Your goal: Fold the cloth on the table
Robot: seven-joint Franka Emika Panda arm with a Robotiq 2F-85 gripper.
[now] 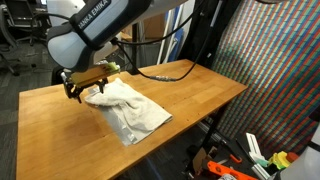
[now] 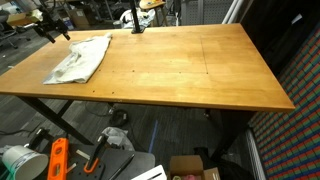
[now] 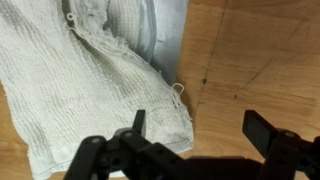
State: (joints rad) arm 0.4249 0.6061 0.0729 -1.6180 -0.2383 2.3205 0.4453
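Your one cloth (image 3: 80, 80) fills the left of the wrist view. It is a pale, off-white piece with a coarse waffle knit, rumpled and lying on the wooden counter (image 3: 250, 60). A smoother grey strip (image 3: 168, 35) shows along its right edge, and one small thread loop (image 3: 180, 88) sticks out there. Your two dark fingers (image 3: 138, 122) stand spread wide with nothing gripped. The one at the view's left hangs over the cloth's hem, the other over bare wood. In an exterior view the single white arm (image 1: 85, 30) comes down at the counter's left end and hangs by the cloth's upper corner. The cloth spreads as a crumpled, roughly rectangular heap toward the middle, and a black cable (image 1: 165, 72) trails to its right. Further right stands a panel of fine multicoloured mesh (image 1: 275, 70). In an exterior view the smooth honey-coloured top rests on dark legs, with an orange tool (image 2: 58, 160) on a dark side table and one cardboard box (image 2: 190, 165) on the floor below.
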